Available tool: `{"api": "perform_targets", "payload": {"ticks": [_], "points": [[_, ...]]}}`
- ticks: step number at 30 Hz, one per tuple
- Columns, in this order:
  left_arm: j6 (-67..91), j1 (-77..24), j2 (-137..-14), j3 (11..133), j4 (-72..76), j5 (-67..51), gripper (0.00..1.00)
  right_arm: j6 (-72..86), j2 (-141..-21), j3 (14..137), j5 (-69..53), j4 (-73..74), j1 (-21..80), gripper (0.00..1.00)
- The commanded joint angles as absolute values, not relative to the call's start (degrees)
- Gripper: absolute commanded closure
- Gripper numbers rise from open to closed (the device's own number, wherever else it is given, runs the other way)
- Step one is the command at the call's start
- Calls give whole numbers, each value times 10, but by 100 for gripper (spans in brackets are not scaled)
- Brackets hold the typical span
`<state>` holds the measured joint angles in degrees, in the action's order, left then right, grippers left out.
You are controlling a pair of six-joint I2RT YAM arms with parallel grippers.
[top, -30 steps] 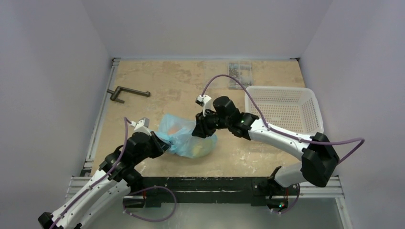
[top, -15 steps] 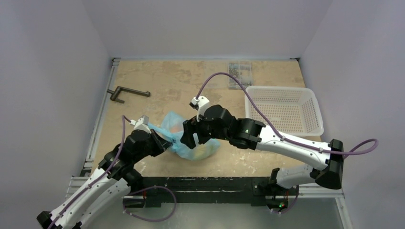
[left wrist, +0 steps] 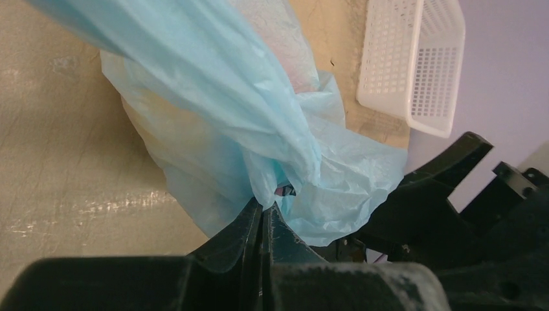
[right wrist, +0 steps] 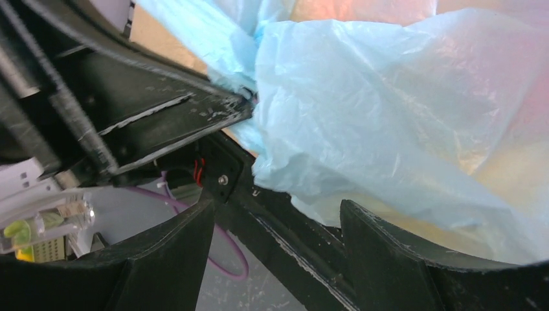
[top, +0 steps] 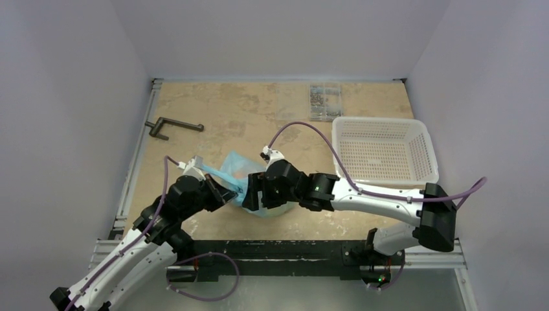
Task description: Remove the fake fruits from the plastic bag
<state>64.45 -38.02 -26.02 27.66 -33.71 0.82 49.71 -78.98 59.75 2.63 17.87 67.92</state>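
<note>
Mid-frame, the left end effector [left wrist: 262, 212] clenches a fold of the plastic bag [left wrist: 249, 123] — the right end effector [right wrist: 277, 223], released, gapes just beside it.

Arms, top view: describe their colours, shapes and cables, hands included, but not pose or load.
The left arm and right arm have white tubular links joined by bulky black joints. A purple cable loops along each. A green light glows on the right arm. The left hand and right hand have scuffed black wedge-shaped fingers.
</note>
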Motion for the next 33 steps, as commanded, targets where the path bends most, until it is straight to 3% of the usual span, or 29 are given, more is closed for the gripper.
{"api": "perform_targets", "payload": {"ticks": [1,7,15,20,24,33], "points": [[656,-382,-254,289,-290,-24,100,565,-803,588,72,130,679,28],[651,-382,-257,283,-279,-52,100,568,-828,599,114,123,679,33],[639,-382,-236,293,-315,-32,100,528,-807,585,135,101,676,69],[617,-382,-235,317,-387,16,100,485,-789,567,112,78,673,100],[593,-382,-245,352,-458,63,100,448,-776,563,89,66,655,100],[542,-382,-242,417,-595,151,100,366,-756,538,-96,6,557,100]]}}
